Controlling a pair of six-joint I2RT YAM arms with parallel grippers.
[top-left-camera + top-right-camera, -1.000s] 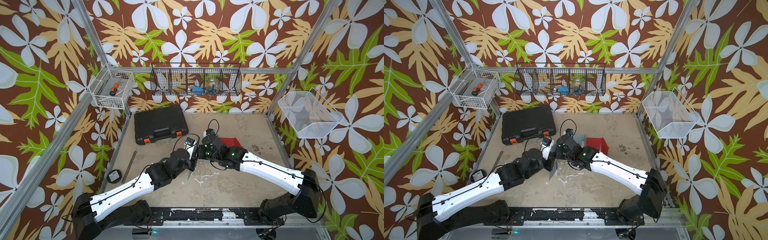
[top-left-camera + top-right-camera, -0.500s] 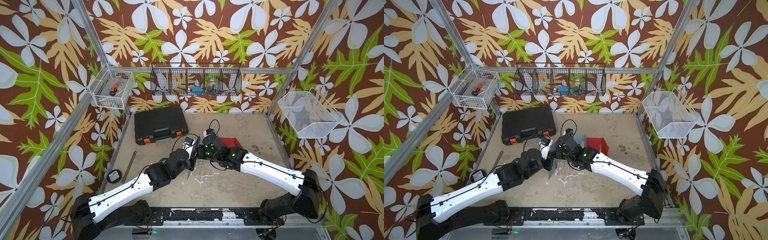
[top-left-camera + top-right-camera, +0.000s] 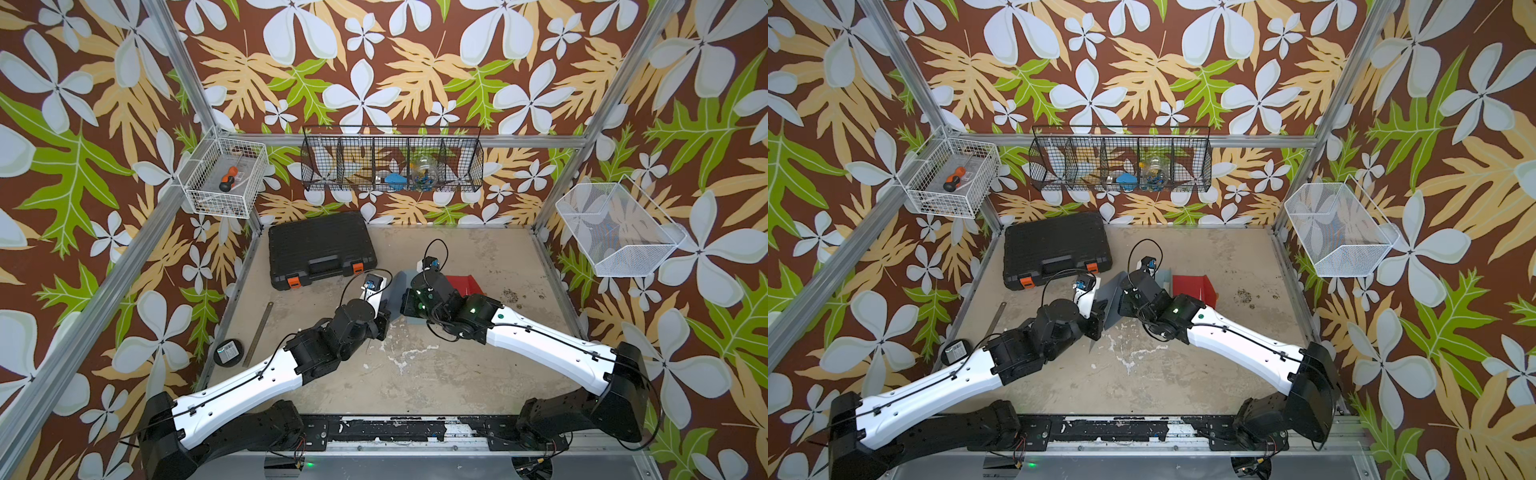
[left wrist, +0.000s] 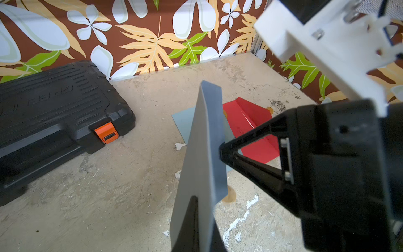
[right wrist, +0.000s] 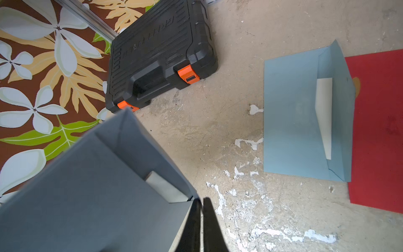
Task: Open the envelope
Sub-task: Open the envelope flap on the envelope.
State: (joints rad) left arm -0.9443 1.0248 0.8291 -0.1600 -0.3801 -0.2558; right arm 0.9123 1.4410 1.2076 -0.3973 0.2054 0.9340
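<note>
Right claw [image 5: 201,220] crept rightward | grey envelope [image 5: 87,185] pinched between both claws

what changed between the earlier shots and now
Little visibly moved. In both top views the arms sit a little further apart than before. The left tool still pinches the raised grey paper envelope, and the right tool stays closed at its flap edge. The black plastic tool case, light blue paper envelope and red paper envelope lie where they were.
</note>
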